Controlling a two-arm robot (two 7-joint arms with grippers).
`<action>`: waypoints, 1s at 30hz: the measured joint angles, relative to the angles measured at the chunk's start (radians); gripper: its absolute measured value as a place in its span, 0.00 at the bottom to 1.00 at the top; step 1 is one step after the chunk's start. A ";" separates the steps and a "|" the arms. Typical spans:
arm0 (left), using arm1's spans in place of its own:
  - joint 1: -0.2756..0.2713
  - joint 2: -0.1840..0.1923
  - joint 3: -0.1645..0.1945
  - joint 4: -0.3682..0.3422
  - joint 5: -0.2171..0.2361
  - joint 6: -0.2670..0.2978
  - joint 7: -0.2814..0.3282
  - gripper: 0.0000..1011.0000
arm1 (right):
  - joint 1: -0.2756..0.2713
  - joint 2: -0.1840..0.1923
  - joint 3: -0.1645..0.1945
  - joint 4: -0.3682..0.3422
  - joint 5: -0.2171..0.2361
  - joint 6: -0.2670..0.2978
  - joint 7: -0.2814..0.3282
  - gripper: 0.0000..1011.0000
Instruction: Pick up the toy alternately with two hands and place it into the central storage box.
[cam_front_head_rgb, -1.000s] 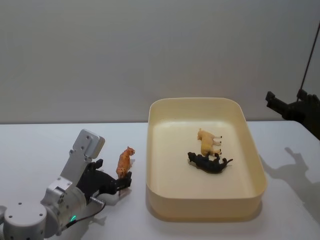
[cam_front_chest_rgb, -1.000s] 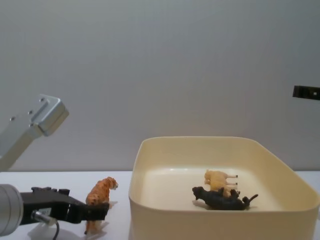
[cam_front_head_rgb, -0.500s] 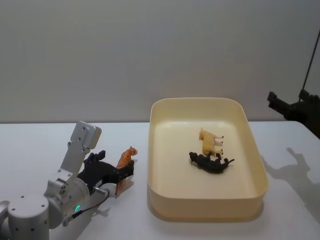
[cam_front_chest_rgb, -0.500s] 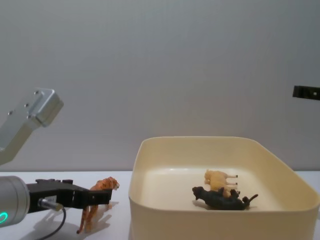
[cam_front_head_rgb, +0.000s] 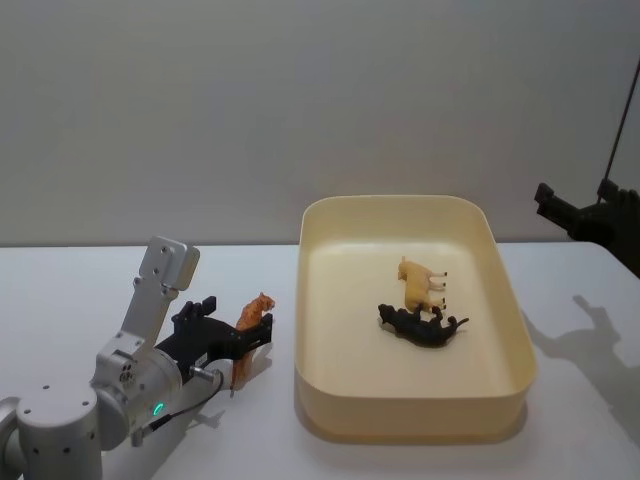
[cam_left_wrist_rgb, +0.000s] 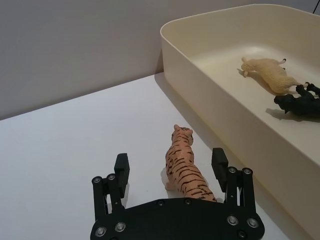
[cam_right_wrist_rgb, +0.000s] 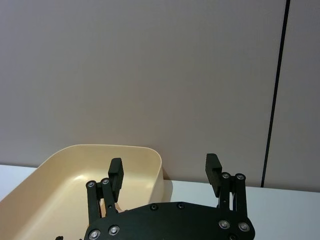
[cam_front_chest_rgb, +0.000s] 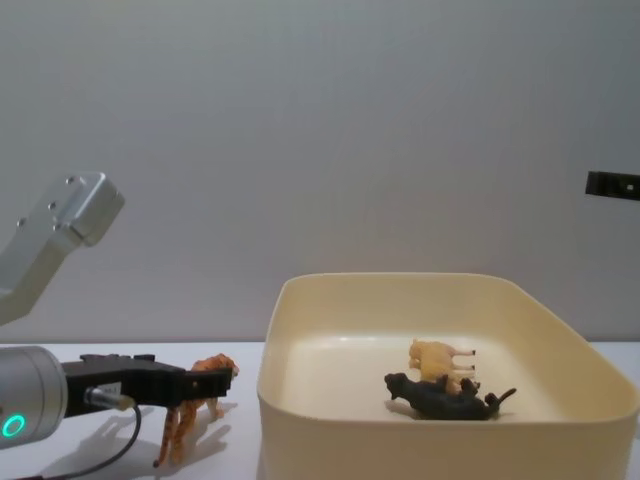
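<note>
Left black angular gripper (cam_left_wrist_rgb: 170, 172) stands wide open, holding nothing — orange striped plastic tiger (cam_left_wrist_rgb: 186, 165) sits between its fingers, off-centre; centre, then close squarely before lifting toward the cream-yellow rectangular tub (cam_front_head_rgb: 415, 415) beside.

Left pincer (cam_left_wrist_rgb: 170, 167) spread low; right pincer (cam_right_wrist_rgb: 164, 171) spread, raised.

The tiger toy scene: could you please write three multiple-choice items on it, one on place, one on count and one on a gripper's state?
1. Where is the tiger?
A) in the storage box
B) on the table beside the box
C) on the box's rim
2. How many animals lie in the storage box?
A) one
B) two
C) four
3. How is the left gripper?
A) open around the tiger
B) shut and empty
C) holding a black animal

Key: 1 B, it stands left of the box. 2 B, a tan and a black animal. 3 A, fingers stand apart beside it.
</note>
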 joint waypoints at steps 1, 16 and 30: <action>-0.001 0.000 0.000 0.001 -0.001 0.000 -0.001 0.99 | 0.000 0.000 0.000 0.000 0.000 0.000 0.000 0.99; -0.006 -0.004 -0.002 0.010 -0.010 -0.002 -0.009 0.99 | 0.000 0.000 0.000 0.000 0.000 0.000 0.000 0.99; -0.004 0.003 -0.005 -0.002 0.001 0.051 -0.018 0.99 | 0.000 0.000 0.000 0.000 0.000 0.000 0.000 0.99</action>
